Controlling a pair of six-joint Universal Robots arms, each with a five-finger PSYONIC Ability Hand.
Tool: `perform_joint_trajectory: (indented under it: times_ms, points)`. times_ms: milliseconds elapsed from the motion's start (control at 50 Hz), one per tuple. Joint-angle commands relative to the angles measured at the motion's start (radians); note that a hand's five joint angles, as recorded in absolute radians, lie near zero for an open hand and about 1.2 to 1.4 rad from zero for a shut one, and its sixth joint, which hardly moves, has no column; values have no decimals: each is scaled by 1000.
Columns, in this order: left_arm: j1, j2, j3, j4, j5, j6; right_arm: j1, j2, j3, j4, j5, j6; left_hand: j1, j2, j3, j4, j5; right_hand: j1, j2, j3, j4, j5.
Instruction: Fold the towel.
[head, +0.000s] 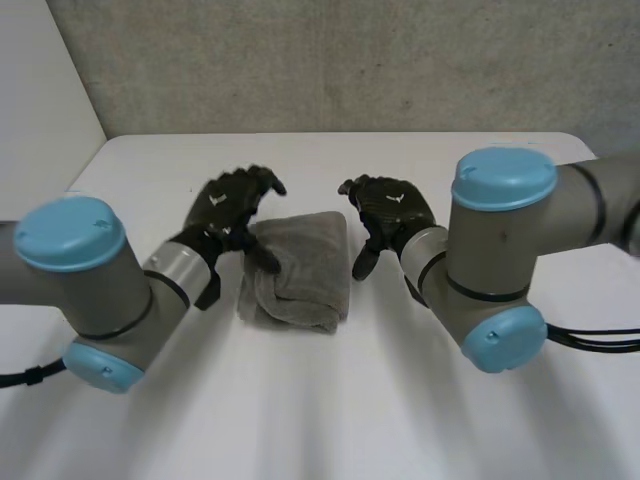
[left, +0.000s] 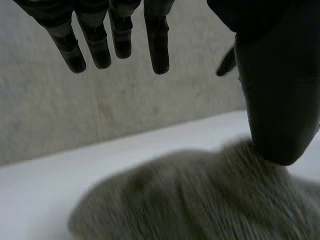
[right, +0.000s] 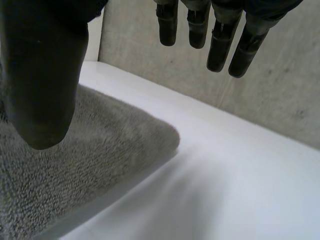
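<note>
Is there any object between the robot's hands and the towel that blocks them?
Nothing visible does. The towel lies on the table between the open hands: the left hand at one edge, thumb over the cloth, the right hand beside the opposite edge.

The towel (head: 300, 270) is plain grey. The worktop (head: 400, 400) is white. The left hand (head: 228, 205) and the right hand (head: 392, 207) are black, each with a small white mark. The arms (head: 500, 250) are grey with light-blue caps (head: 503, 178). The wall (head: 350, 60) is speckled grey.
</note>
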Motion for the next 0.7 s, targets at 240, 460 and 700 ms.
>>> perform_joint_trajectory:
  times_ms: [240, 460, 700]
  points:
    - [47, -83, -17, -19, 2, 173, 11, 216, -132, 24, -36, 115, -39, -28, -34, -42, -14, -54, -69, -79, -86, -60]
    - [56, -83, -18, -32, 4, 204, 13, 249, -170, 32, -35, 115, -39, -28, -34, -42, -14, -54, -69, -79, -86, -60]
    - [54, -30, -2, -90, 5, 238, 17, 144, -165, 78, -27, 111, -42, -31, -37, -45, -17, -54, -69, -79, -86, -60]
